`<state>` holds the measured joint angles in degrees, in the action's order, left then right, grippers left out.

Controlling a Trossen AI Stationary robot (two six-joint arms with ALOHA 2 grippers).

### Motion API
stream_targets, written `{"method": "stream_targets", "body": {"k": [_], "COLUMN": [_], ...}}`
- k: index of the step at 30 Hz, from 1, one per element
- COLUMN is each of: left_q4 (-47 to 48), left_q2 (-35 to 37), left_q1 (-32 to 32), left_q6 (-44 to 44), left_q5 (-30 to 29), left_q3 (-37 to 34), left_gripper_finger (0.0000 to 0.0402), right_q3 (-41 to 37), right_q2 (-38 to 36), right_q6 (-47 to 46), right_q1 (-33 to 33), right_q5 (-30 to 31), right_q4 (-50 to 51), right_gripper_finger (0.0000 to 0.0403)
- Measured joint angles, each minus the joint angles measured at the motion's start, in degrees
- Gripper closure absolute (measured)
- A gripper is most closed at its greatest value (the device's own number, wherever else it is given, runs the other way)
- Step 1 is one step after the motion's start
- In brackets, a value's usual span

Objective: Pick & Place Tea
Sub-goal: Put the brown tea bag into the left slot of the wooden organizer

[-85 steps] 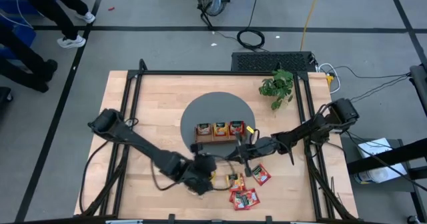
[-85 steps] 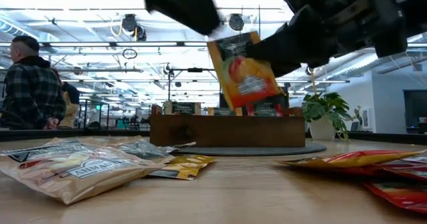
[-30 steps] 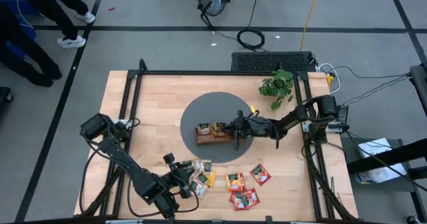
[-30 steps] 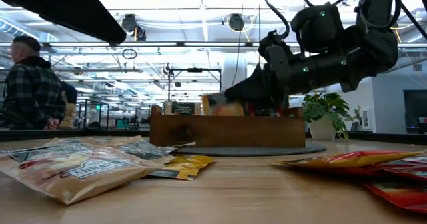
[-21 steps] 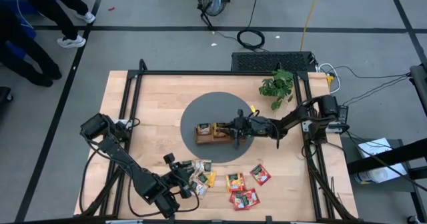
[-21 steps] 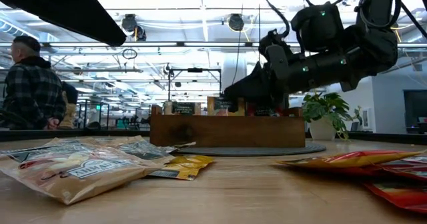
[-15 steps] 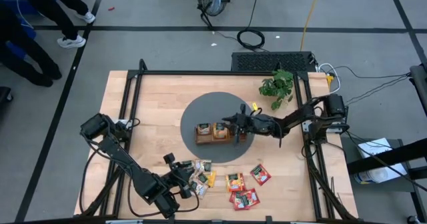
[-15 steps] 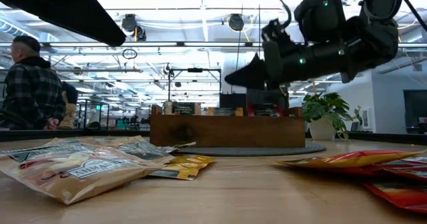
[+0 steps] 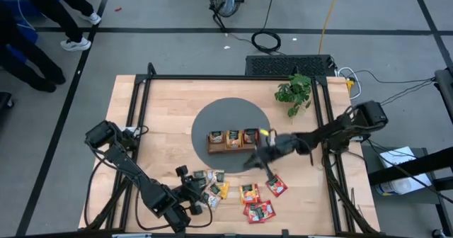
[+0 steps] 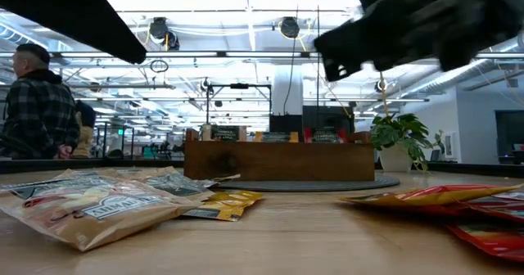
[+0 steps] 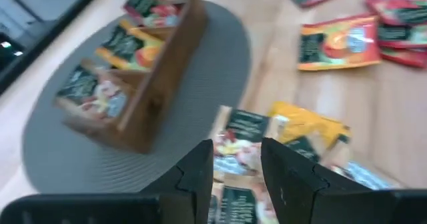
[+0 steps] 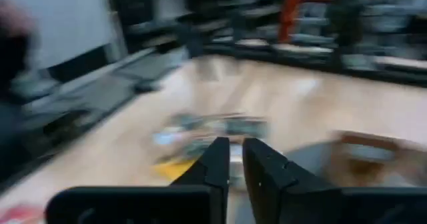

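Observation:
The tea is small flat sachets. Some stand upright in the brown wooden tray [image 9: 232, 140], which sits on a round grey mat [image 9: 205, 125]. Pale tan and yellow ones [image 9: 212, 183] lie in a loose pile on the table, with orange [image 9: 248, 193] and red ones [image 9: 260, 210] to their right. My left gripper [image 9: 198, 194] hovers open just left of the pale pile [image 11: 240, 139], nothing between its fingers. My right gripper [image 9: 250, 161] hangs shut and empty in the air, between the tray and the loose sachets.
A potted plant [image 9: 293, 93] stands at the back right of the table. A person [image 10: 37, 103] stands in the room beyond the table. Bare wood lies left of the mat [image 9: 156, 125].
My right gripper has let go of an orange-yellow sachet, which now stands in the tray. It has then risen and swung away from the tray toward the table's near edge, tipping more level. My left gripper has drawn back to the left, off the pale pile.

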<state>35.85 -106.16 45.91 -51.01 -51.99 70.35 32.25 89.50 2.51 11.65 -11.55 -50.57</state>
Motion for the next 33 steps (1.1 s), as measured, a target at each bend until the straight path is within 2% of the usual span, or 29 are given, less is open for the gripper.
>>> {"method": "stream_targets", "body": {"k": [4, 7, 13, 16, 18, 23, 28, 33], "left_q4": [-4.7, -6.6, -8.6, -9.5, -9.5, -9.7, -10.5, -9.9], "left_q2": [0.0, 0.0, 0.0, 0.0, 0.0, 0.0, -0.7, -3.5], "left_q1": [0.1, 0.1, 0.1, 0.7, 1.1, 2.3, 3.8, 4.2], "left_q6": [4.5, 5.3, 2.2, -0.4, -3.6, -11.0, -16.6, -28.6], "left_q5": [2.3, 4.6, 11.3, 16.5, 17.7, 17.6, 17.4, 17.3], "left_q3": [0.0, 0.0, 0.0, 0.0, 0.0, 0.0, 0.0, 0.0], "left_gripper_finger": [0.0270, 0.0270, 0.0270, 0.0270, 0.0270, 0.0270, 0.0270, 0.0270], "right_q3": [0.0, 0.0, 0.0, 1.4, 3.6, 12.2, 20.9, 26.8], "right_q2": [2.5, 6.0, 13.2, 15.9, 17.5, 22.2, 26.5, 29.9], "right_q6": [0.7, 1.5, 1.3, 1.2, 1.2, 0.7, 4.3, 8.0], "right_q1": [6.8, 10.0, 11.7, 11.6, 11.6, 12.5, 12.6, 13.2], "right_q5": [13.3, 16.0, 15.2, 9.2, 6.3, 2.6, 2.3, 2.3], "right_q4": [1.7, 0.6, -8.8, -12.6, -12.6, -5.9, 3.6, 4.3], "right_gripper_finger": [0.0399, 0.0398, 0.0400, 0.0401, 0.0402, 0.0402, 0.0402, 0.0402]}}
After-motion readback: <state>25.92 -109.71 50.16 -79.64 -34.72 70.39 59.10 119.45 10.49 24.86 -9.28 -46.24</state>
